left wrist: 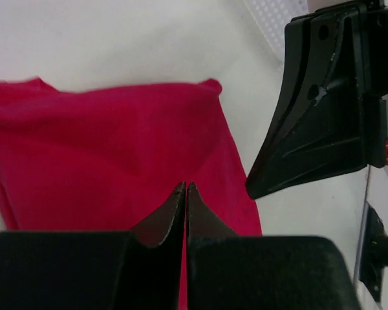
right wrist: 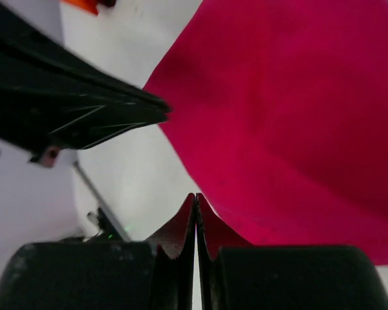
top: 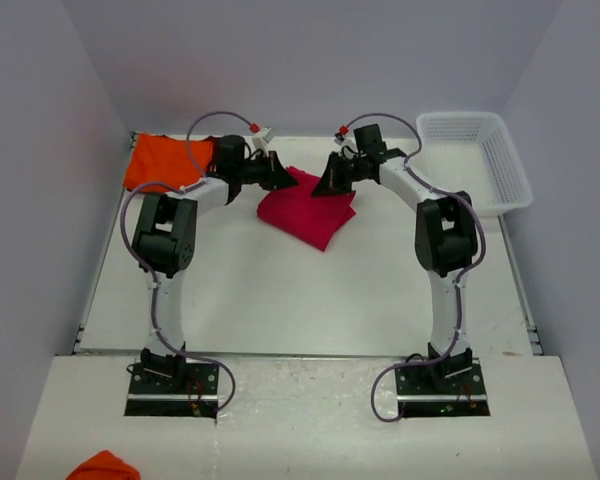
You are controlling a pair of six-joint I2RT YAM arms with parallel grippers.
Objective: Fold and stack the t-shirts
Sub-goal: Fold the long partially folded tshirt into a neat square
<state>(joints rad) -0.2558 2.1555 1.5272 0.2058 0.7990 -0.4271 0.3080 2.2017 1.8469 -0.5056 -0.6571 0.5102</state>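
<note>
White table [top: 280,300], pale walls [top: 310,60] close on three sides.

Near side of the pink shirt: bare surface, good room to drag and spread.

Pink shirt [top: 305,212] lies mid-table in a rumpled part-fold, one corner pointing toward my bases.

Left gripper [left wrist: 185,188] and right gripper [right wrist: 195,199] sit over the middle of its far edge, tips near each other. Both pairs of jaws are closed tip to tip. Wrist views show cloth right under the tips, but whether any is pinched I cannot tell.

Judgement: thin, limp, light cloth that will sag and slide, not hold shape. Best taken at hem or shoulder corners, one per gripper, pulled taut.

Far left of the pink shirt: orange shirt [top: 165,160], folded flat near the back wall.

Far right of it: basket [top: 510,170]. Keep elbows off its rim.
</note>
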